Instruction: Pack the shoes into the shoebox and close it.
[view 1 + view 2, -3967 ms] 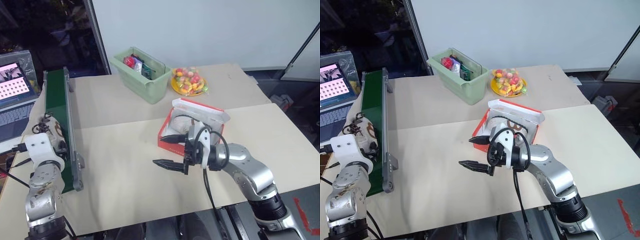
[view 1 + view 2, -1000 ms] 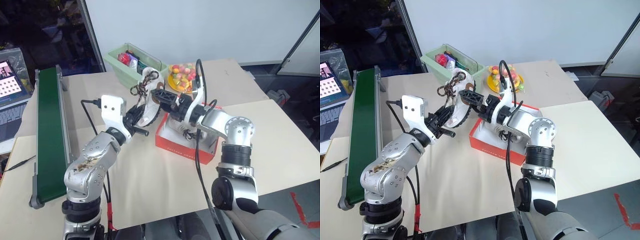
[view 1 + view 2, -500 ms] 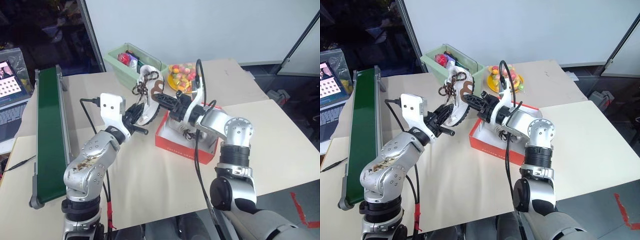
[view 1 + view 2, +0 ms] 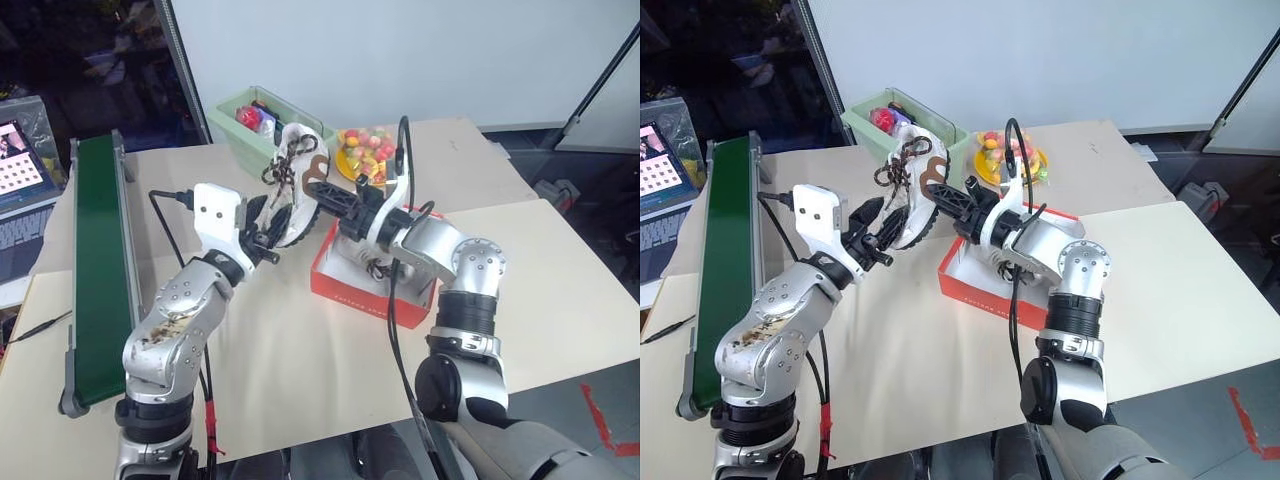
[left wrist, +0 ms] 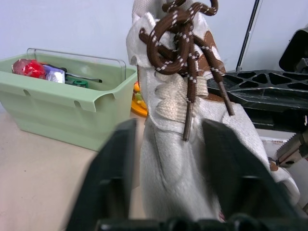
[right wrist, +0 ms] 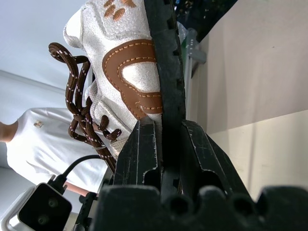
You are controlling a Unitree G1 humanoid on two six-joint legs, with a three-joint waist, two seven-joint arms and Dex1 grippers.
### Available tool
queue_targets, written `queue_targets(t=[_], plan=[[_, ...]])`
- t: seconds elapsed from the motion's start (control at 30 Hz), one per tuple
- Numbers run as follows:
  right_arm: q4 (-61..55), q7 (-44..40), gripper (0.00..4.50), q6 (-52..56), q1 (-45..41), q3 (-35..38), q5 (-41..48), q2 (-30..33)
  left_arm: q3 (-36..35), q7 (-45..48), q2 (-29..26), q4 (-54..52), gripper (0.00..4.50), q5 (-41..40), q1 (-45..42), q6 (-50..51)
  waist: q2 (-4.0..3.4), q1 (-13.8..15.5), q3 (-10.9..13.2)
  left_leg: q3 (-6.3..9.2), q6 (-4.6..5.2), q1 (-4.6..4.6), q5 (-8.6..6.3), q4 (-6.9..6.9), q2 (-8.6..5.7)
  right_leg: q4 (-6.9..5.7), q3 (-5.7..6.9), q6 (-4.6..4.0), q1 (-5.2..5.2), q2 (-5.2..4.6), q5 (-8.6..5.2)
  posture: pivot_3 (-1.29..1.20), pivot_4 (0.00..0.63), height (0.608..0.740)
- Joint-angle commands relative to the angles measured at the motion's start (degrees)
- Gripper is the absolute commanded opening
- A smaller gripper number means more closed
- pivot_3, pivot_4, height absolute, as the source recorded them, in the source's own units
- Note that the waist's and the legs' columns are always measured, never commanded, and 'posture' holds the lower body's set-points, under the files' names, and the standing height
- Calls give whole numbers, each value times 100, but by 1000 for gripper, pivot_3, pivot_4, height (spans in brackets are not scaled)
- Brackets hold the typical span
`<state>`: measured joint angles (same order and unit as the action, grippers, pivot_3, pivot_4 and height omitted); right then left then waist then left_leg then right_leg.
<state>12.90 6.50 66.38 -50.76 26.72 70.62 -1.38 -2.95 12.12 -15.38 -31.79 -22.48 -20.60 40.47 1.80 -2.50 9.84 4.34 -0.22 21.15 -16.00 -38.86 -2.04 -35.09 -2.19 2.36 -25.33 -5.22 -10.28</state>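
One shoe was held up in the air at 10 o'clock from the shoebox. It was no longer squeezed by the left gripper, whose fingers were spread on both sides. Its dark sole was pinched by the closed right gripper. The shoe was judged light and soft, with floppy laces, so the stiff sole was the best place to hold.

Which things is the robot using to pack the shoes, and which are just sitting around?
For the job:
the sneaker, pinched in the right gripper
the left gripper, open beside it
the red shoebox, lid open

Just lying about:
the green bin of odds and ends
the yellow plate of sweets
the green conveyor belt
the laptop
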Motion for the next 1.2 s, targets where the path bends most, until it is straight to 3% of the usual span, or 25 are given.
queue_targets(t=[0.03, 0.2, 0.33, 0.57, 0.67, 0.77, 0.97, 1.2], plan=[[-269, 62, 192, -853, -311, 114, -259, 168, -36, 153, -111, -248, 2345, -75, 44, -109, 0, 0, 0, 0, 0, 0, 0, 0, 0, 0, 0, 0, 0, 0, 0, 0, 150, 740], [-170, -295, 192, -1461, -381, -229, -1130, 809, -238, 298, -316, -411, 2345, -238, 249, -32, -1, -1, 0, -1, 0, 0, 0, 0, 0, 1, 0, 0, 0, 1, 0, 0, 150, 740], [-451, -1153, 192, -1180, -439, -722, -1384, 1510, -239, 730, -691, -558, 2345, -419, 677, -13, -3, -29, 1, -6, 1, 3, -1, 3, 1, 0, -1, 0, -2, 1, 0, 0, 150, 740], [-1084, -3764, 192, 253, -895, -2718, -1777, 3728, 81, 2292, -1896, -589, 2345, -333, 1617, -796, -32, -12, 17, -13, 14, 4, -8, 6, 9, 11, -7, 2, -6, 10, -2, 0, 150, 740], [-813, -4736, 192, 556, -1245, -3581, -2134, 4330, 182, 2433, -1966, -457, 2345, -183, 1579, -1157, -34, 19, 19, -16, 14, -6, -8, 0, 5, 24, -3, 2, 10, 5, -4, 0, 150, 740], [-707, -5985, 192, -76, -1285, -4755, -3017, 4867, 312, 2415, -1856, -361, 2345, -122, 1482, -1280, -33, 37, 18, -15, 14, -15, -8, -11, 6, 26, -1, 4, 26, 5, -5, 0, 150, 740], [93, -7107, 192, -980, -1475, -5727, -4319, 4996, 508, 2358, -1713, -440, 2345, 1, 1541, -1371, -33, 21, 18, -19, 15, -1, -8, -10, 1, 19, -6, 5, 2, -2, -4, 0, 150, 740], [1381, -7944, 192, -1559, -2292, -5822, -5198, 4599, 492, 2300, -1670, -499, 2345, 39, 1686, -1358, -33, 41, 18, -15, 12, -3, -7, -13, -2, 17, -5, 4, 6, -6, -3, 0, 150, 740]])
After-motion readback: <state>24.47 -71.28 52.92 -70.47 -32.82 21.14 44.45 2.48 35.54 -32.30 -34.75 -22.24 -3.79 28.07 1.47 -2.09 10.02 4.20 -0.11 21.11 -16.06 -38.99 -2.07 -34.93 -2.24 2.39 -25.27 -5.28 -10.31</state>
